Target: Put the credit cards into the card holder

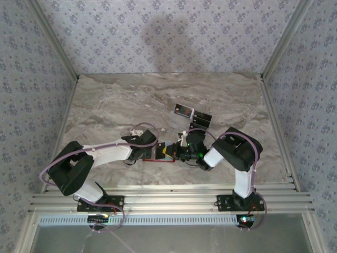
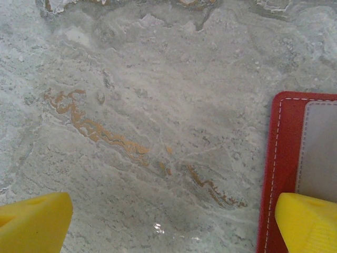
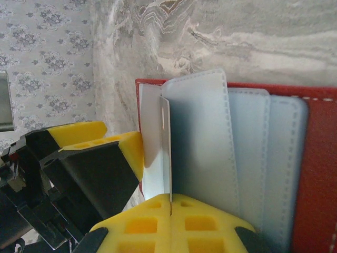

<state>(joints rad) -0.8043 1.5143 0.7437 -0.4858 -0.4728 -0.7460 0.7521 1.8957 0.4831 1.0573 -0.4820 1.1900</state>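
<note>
Left gripper [image 2: 168, 225] low over marble table [image 2: 158, 105], yellow fingers spread wide, nothing between them. One fingertip sits over left edge of card holder [image 2: 278, 174].

Holder lies open and flat, near centre of table, between both grippers, pale sleeves showing.

Right gripper [image 3: 169, 211] pinched tight on thin pale sheet [image 3: 155, 142] standing up from holder. Card or sleeve, cannot tell.

Several dark credit cards [image 1: 192, 115] lie flat farther back, right of centre, just beside each other, apart from holder.
</note>
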